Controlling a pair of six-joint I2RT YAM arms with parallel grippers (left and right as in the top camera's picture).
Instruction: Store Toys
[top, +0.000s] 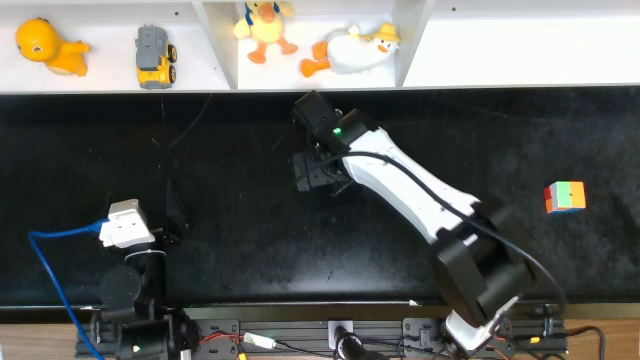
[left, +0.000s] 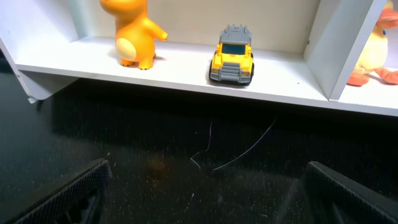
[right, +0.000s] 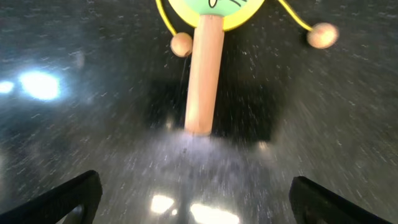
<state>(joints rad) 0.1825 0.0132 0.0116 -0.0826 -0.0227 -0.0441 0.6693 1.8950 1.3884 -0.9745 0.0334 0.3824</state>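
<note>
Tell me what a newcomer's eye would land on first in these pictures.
The white shelf at the far edge of the black table, holding an orange figure, a yellow truck, a yellow duck and a white duck. Next, the right arm's open pincer facing a wooden-handled rattle drum mid-table, and a colourful cube alone at the right.
</note>
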